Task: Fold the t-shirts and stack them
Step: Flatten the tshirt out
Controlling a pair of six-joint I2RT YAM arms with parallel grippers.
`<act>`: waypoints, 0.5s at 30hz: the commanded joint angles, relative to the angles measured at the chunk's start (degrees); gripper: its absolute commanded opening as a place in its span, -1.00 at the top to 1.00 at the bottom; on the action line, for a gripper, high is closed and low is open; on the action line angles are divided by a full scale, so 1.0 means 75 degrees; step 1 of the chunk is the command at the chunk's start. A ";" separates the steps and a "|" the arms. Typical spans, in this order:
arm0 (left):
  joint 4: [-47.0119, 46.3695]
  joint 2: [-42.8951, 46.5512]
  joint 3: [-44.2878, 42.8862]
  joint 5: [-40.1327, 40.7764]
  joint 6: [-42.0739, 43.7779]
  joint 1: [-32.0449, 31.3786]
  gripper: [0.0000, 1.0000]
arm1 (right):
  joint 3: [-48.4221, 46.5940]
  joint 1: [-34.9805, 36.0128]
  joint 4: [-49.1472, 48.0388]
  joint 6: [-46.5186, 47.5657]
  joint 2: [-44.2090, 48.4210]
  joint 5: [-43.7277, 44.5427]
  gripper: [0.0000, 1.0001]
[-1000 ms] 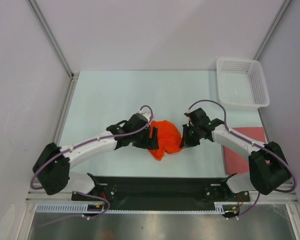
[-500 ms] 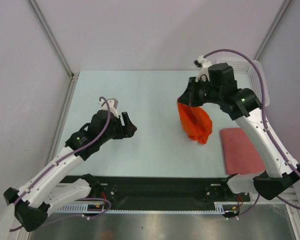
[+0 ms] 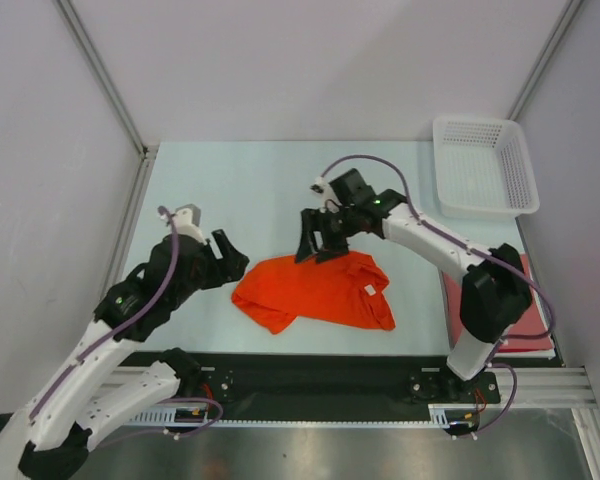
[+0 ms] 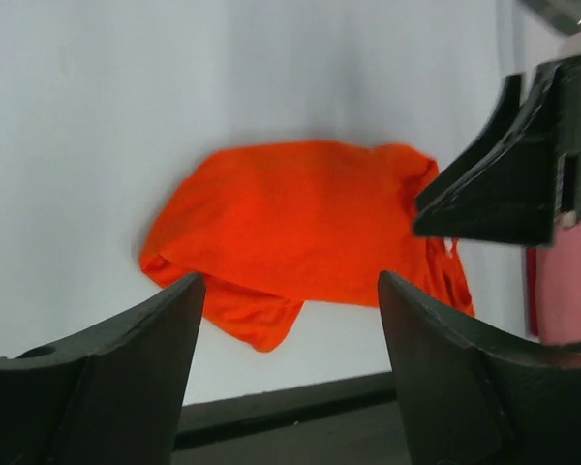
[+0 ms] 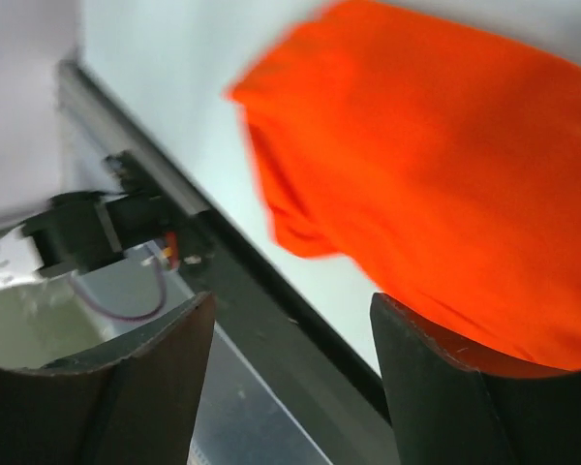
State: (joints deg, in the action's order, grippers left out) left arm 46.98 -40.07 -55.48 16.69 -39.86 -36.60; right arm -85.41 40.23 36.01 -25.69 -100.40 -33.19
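The bright orange t-shirt [image 3: 315,291] lies spread out and rumpled on the pale table, also in the left wrist view [image 4: 300,223] and the right wrist view [image 5: 445,165]. My right gripper [image 3: 318,247] hovers open over the shirt's far edge, with nothing between its jaws [image 5: 290,378]. To the shirt's left, my left gripper [image 3: 234,258] is open and apart from the cloth [image 4: 290,368]. The brick-red t-shirt [image 3: 536,322] lies flat at the right edge, partly hidden by the right arm, and shows as a strip in the left wrist view [image 4: 566,291].
A white lattice basket [image 3: 485,165] stands at the back right corner. A black bar [image 3: 320,375] runs along the table's near edge. Metal frame posts rise at the back left and right. The right gripper [image 4: 523,165] shows in the left wrist view.
The right gripper lifted the bunched orange shirt up to the right, swung it back left and let go; it now lies spread. The left arm drew back to the left.
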 commanded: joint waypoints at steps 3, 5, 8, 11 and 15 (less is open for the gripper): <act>-0.0591 -0.1335 0.0693 -0.2431 0.0427 0.0017 -0.37 | 0.2231 -0.1214 0.1292 0.0671 0.2193 0.1843 -0.41; -0.0873 -0.1897 0.0823 -0.3185 0.0498 -0.0076 -0.19 | 0.3295 -0.1588 0.1549 0.0707 0.2966 0.2325 -0.38; -0.0885 -0.2577 0.0976 -0.3140 0.0439 -0.0509 -0.10 | 0.4061 -0.1801 0.1679 0.0614 0.3785 0.2398 -0.30; -0.0862 -0.3162 0.1326 -0.3092 -0.0237 -0.0897 -0.11 | 0.4788 -0.1778 0.1435 0.0181 0.4186 0.2211 -0.28; -0.1107 -0.3445 0.1819 -0.3010 -0.0276 -0.0921 -0.21 | 0.5363 -0.1673 0.1351 -0.0171 0.4223 0.2781 -0.38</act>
State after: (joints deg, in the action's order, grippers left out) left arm 41.06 -65.25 -43.46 -4.84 -40.07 -43.46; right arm -46.50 27.14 46.96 -24.53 -69.54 -16.60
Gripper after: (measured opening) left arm 0.592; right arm 0.678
